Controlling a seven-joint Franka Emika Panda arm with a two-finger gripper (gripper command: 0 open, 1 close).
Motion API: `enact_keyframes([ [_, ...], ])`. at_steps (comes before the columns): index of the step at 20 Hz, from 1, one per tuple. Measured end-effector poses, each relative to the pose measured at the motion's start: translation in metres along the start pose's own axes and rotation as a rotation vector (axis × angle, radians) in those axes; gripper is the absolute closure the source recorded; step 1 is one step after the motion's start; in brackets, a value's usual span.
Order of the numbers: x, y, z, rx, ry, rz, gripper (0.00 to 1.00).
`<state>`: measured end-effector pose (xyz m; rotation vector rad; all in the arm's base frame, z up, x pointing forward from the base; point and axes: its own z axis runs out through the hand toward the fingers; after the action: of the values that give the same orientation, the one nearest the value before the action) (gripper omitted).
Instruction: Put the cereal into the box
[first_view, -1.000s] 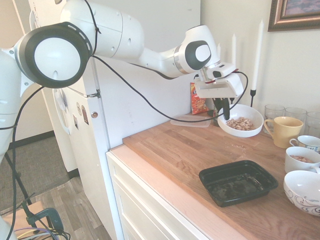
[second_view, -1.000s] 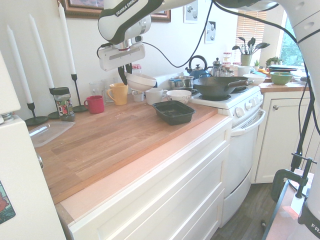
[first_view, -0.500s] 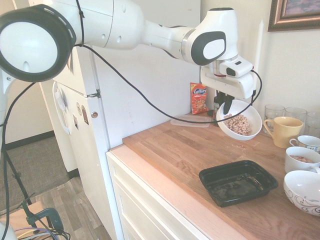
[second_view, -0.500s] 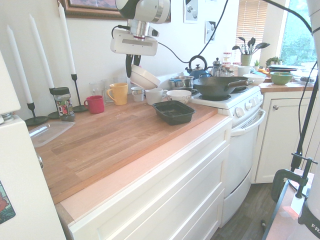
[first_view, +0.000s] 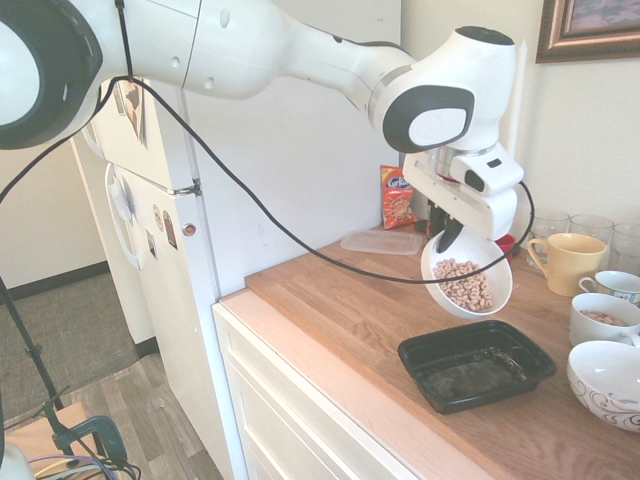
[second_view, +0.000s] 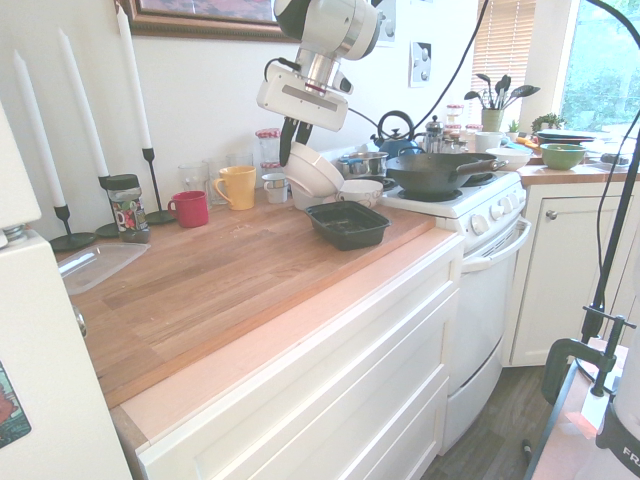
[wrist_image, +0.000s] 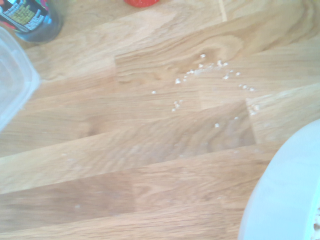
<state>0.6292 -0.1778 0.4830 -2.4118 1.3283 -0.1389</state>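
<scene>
1. Gripper (first_view: 447, 236) clamped on the rim of a round white ceramic bowl (first_view: 466, 275), bowl carried in the air and tilted, mouth facing partly toward the front edge of the wooden countertop (first_view: 340, 300).
2. Cereal (first_view: 467, 285), small tan rings, all inside the tilted bowl, piled toward its lower side. None seen falling.
3. Shallow black rectangular plastic tray (first_view: 475, 364) sitting near the front edge of the countertop, no rings visible inside; only smudges or reflections on its floor.
4. Bowl above the countertop just behind the tray's back edge, lower lip not clearly over the tray opening in either exterior view.
5. A few pale crumbs (wrist_image: 210, 75) on the bare wood in the wrist view; too small to identify.
6. Progress, judged: pick-up and carry done, tilt started, pour not yet. Left: shift the bowl over the tray, tip further, empty it.
7. Risk: tipping more from here could drop rings on the wood short of the tray.
</scene>
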Motion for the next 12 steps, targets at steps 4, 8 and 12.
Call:
enact_keyframes([
  [4,0.009,0.019,0.003,0.056,-0.073,0.015,1.00],
  [8,0.019,0.034,0.005,0.092,-0.103,0.032,1.00],
  [12,0.030,0.047,0.012,0.167,-0.160,0.050,1.00],
])
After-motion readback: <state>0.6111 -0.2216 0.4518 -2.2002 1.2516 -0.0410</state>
